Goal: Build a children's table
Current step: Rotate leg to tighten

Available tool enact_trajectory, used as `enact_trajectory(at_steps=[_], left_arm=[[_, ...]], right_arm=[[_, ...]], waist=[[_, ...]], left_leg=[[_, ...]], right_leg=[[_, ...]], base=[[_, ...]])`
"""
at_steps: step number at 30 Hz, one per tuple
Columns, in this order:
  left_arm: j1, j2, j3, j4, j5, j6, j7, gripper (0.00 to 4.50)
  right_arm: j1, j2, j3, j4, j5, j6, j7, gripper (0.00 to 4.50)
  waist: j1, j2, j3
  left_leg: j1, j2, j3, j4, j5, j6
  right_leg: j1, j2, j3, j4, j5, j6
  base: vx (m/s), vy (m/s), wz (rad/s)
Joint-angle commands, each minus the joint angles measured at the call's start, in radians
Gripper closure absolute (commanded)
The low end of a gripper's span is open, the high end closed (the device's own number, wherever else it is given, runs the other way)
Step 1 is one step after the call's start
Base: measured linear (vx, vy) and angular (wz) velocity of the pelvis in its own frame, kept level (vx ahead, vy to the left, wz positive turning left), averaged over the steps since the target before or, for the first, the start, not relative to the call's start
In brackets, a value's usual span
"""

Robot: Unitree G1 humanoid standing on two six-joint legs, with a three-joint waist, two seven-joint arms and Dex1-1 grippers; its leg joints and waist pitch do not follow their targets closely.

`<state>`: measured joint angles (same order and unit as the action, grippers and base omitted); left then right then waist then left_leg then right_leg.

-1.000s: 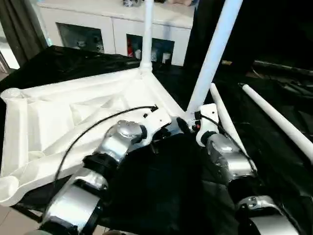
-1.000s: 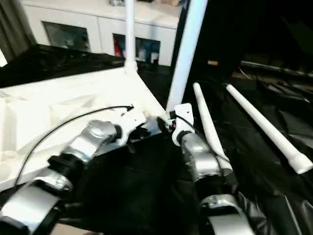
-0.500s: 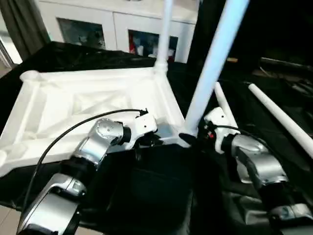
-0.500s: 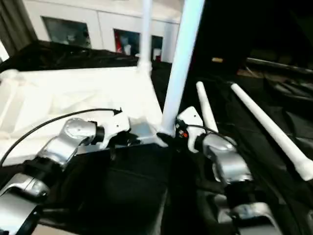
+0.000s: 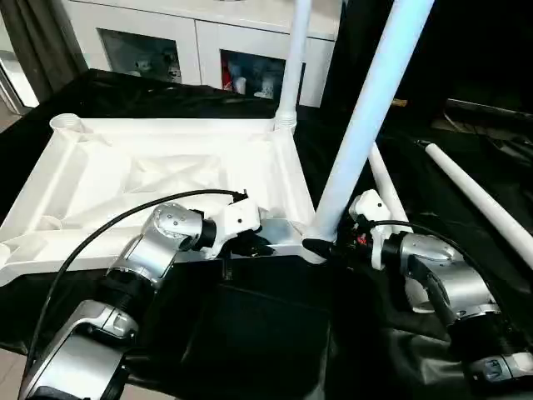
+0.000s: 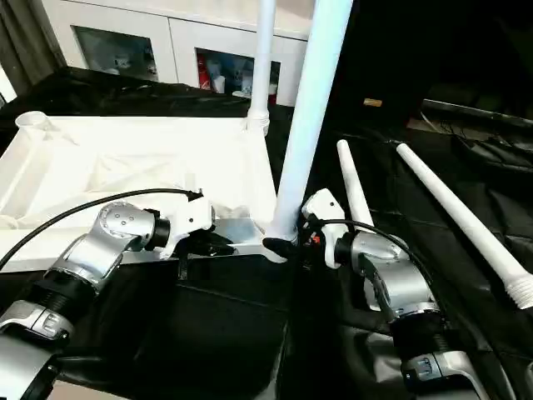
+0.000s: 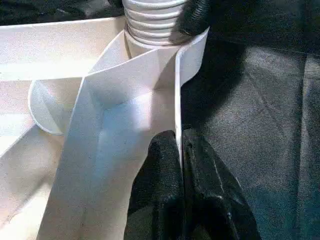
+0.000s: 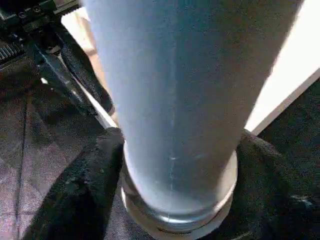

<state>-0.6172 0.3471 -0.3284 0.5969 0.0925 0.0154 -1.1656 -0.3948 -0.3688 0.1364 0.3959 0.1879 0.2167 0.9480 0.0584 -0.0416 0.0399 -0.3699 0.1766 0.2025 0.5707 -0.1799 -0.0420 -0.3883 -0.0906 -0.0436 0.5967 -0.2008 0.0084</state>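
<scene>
Tabletop (image 5: 158,167) lies underside-up on black table (image 5: 275,333). Left gripper (image 7: 179,150) clenched on its near rim. Right gripper (image 8: 175,165) grasps the base of upright near-corner leg (image 5: 366,125)

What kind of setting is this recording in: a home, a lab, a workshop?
Probably an indoor room set up as a test space. A white cabinet with glass doors stands behind, a curtain hangs beside it, and black cloth drapes the work table where the tabletop lies.
</scene>
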Motion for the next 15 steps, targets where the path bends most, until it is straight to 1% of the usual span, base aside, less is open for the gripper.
enact_trajectory(at_steps=[1,2,3,4,6,7,8,9,10,11,12,13,14,15], left_arm=[[0.030,-0.005,-0.021,0.004,-0.014,-0.002,-0.022,4.50],[0.029,-0.005,-0.019,0.006,-0.013,-0.005,-0.020,4.50],[0.025,-0.009,-0.014,0.016,-0.009,-0.009,0.000,4.50],[0.023,-0.013,-0.011,0.022,-0.007,-0.011,0.012,4.50],[0.009,-0.032,0.000,0.054,0.008,0.001,0.075,4.50],[0.001,-0.044,0.005,0.074,0.016,0.008,0.109,4.50],[-0.010,-0.062,0.010,0.096,0.027,0.021,0.155,4.50],[-0.021,-0.079,0.014,0.116,0.037,0.031,0.199,4.50],[-0.039,-0.111,0.016,0.145,0.050,0.054,0.258,4.50],[-0.051,-0.135,0.018,0.163,0.056,0.072,0.298,4.50],[-0.058,-0.146,0.019,0.170,0.058,0.080,0.314,4.50],[-0.067,-0.163,0.020,0.182,0.061,0.090,0.338,4.50],[-0.080,-0.190,0.020,0.198,0.065,0.107,0.374,4.50],[-0.089,-0.208,0.019,0.207,0.067,0.115,0.394,4.50]], right_arm=[[0.008,-0.004,0.003,-0.027,0.007,0.011,0.013,1.59],[0.011,0.000,0.001,-0.028,0.009,0.012,0.009,1.59],[0.018,0.010,-0.007,-0.024,0.014,0.012,-0.009,1.73],[0.022,0.016,-0.012,-0.020,0.016,0.012,-0.021,1.75],[0.021,0.045,-0.035,0.017,0.007,0.007,-0.092,1.76],[0.017,0.062,-0.044,0.047,-0.008,-0.001,-0.144,1.78],[0.012,0.083,-0.055,0.081,-0.026,-0.011,-0.208,1.79],[0.007,0.105,-0.066,0.110,-0.038,-0.016,-0.272,1.79],[-0.005,0.149,-0.094,0.150,-0.042,-0.009,-0.377,1.80],[-0.014,0.183,-0.115,0.172,-0.040,0.001,-0.450,1.80],[-0.019,0.197,-0.123,0.181,-0.039,0.005,-0.480,1.80],[-0.027,0.216,-0.132,0.194,-0.042,0.005,-0.526,1.80],[-0.040,0.245,-0.139,0.215,-0.047,0.002,-0.584,1.80],[-0.048,0.263,-0.140,0.228,-0.052,-0.002,-0.617,1.80]], waist=[[0.002,-0.011,-0.055],[0.002,-0.011,-0.055],[0.002,-0.012,-0.055],[0.002,-0.012,-0.054],[0.001,-0.012,-0.053],[-0.001,-0.011,-0.050],[-0.002,-0.011,-0.048],[-0.003,-0.010,-0.046],[-0.009,-0.007,-0.043],[-0.012,-0.009,-0.044],[-0.014,-0.009,-0.045],[-0.017,-0.007,-0.043],[-0.021,-0.006,-0.044],[-0.019,-0.006,-0.043]], left_leg=[[0.016,0.059,-0.019,-0.053,-0.118,0.093],[0.016,0.059,-0.019,-0.053,-0.120,0.094],[0.016,0.059,-0.019,-0.053,-0.124,0.093],[0.015,0.059,-0.020,-0.053,-0.126,0.091],[0.016,0.058,-0.020,-0.054,-0.139,0.083],[0.016,0.058,-0.020,-0.057,-0.161,0.069],[0.019,0.058,-0.022,-0.060,-0.202,0.049],[0.020,0.060,-0.023,-0.062,-0.220,0.035],[0.025,0.058,-0.024,-0.066,-0.271,0.004],[0.025,0.058,-0.030,-0.069,-0.299,-0.020],[0.025,0.058,-0.031,-0.071,-0.306,-0.026],[0.027,0.057,-0.031,-0.072,-0.321,-0.031],[0.028,0.054,-0.031,-0.071,-0.341,-0.033],[0.028,0.054,-0.033,-0.071,-0.346,-0.032]], right_leg=[[0.037,-0.060,0.039,-0.049,-0.040,-0.268],[0.037,-0.060,0.038,-0.050,-0.043,-0.268],[0.037,-0.060,0.038,-0.051,-0.053,-0.268],[0.037,-0.060,0.039,-0.051,-0.061,-0.266],[0.035,-0.060,0.038,-0.054,-0.085,-0.262],[0.032,-0.060,0.039,-0.059,-0.125,-0.255],[0.030,-0.061,0.039,-0.065,-0.189,-0.242],[0.027,-0.062,0.039,-0.068,-0.220,-0.236],[0.019,-0.061,0.040,-0.077,-0.293,-0.221],[0.022,-0.064,0.039,-0.079,-0.349,-0.202],[0.022,-0.064,0.039,-0.081,-0.360,-0.195],[0.017,-0.062,0.040,-0.085,-0.369,-0.182],[0.014,-0.062,0.041,-0.089,-0.383,-0.176],[0.015,-0.064,0.041,-0.091,-0.393,-0.171]], base=[[0.000,0.000,0.00],[0.000,0.000,0.00],[0.000,0.000,0.00],[0.000,0.000,0.00],[0.000,0.000,0.00],[0.000,0.000,0.00],[0.000,0.000,0.00],[0.000,0.000,0.00],[0.000,0.000,0.00],[-0.066,0.016,-0.02],[0.000,0.000,0.00],[0.000,0.000,0.00],[0.000,0.000,0.00],[0.000,0.000,0.00]])
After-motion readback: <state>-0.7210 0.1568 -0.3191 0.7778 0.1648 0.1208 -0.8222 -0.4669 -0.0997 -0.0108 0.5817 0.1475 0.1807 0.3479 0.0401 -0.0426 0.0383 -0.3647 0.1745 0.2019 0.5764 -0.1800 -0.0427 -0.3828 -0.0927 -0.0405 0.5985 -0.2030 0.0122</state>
